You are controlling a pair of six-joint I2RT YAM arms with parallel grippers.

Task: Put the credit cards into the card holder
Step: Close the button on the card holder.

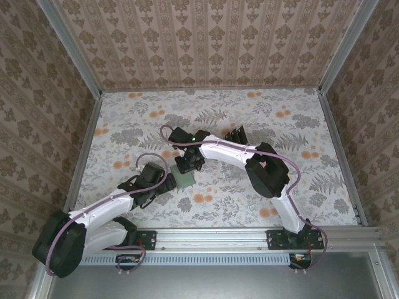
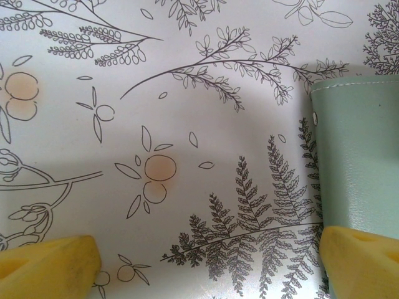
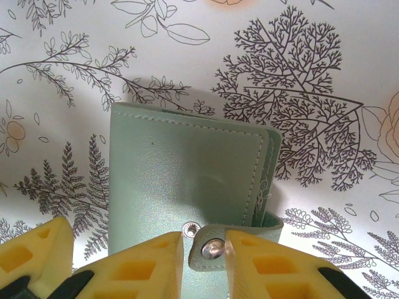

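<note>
The flat, grey-green, square card holder (image 3: 187, 168) with stitched edges lies closed on the table (image 1: 312, 124), which has a white cloth with leaves and orange flowers. It is in the middle, between the two arms. A little green strap, the snap tab (image 3: 211, 248), lies unsnapped, with a shiny metal button on it.

The right gripper (image 3: 206, 265) holds its yellow fingers close on both sides of the snap tab. I cannot tell if they pinch it yet. The left gripper (image 2: 206, 268) has its yellow fingers spread wide with nothing between them, and one fingertip is just over the card holder's edge.

So the step, I think, is opening the card holder. Next the right gripper needs a firm pinch on the snap tab and a gentle pull up to open the cover — while the left gripper presses the card holder down so it does not lift or slide.
</note>
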